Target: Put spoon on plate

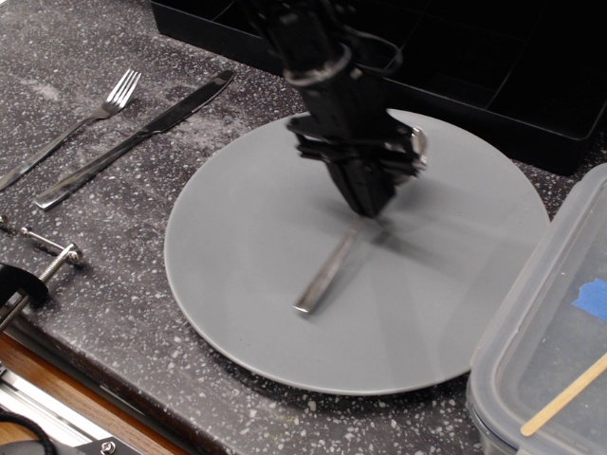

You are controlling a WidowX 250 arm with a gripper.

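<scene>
Single overhead view. A large flat grey plate [285, 284] occupies the centre of a dark speckled worktop [95, 275]. Above the plate's upper middle, a black gripper [372, 201] descends from the top of the frame, its jaws closed on the spoon [327, 273]. The spoon's bowl shows as a bright glint at the gripper's right side, while its thin, flat, square-ended handle slants down and to the left over the plate's centre; whether the handle tip touches the plate surface cannot be told. In the upper left of the frame, a fork [90, 123] and a knife [133, 140] lie side by side on the worktop, clear of the plate. A black compartmented tray [493, 76] spans the top edge. A clear plastic container [541, 322] fills the lower right corner.
</scene>
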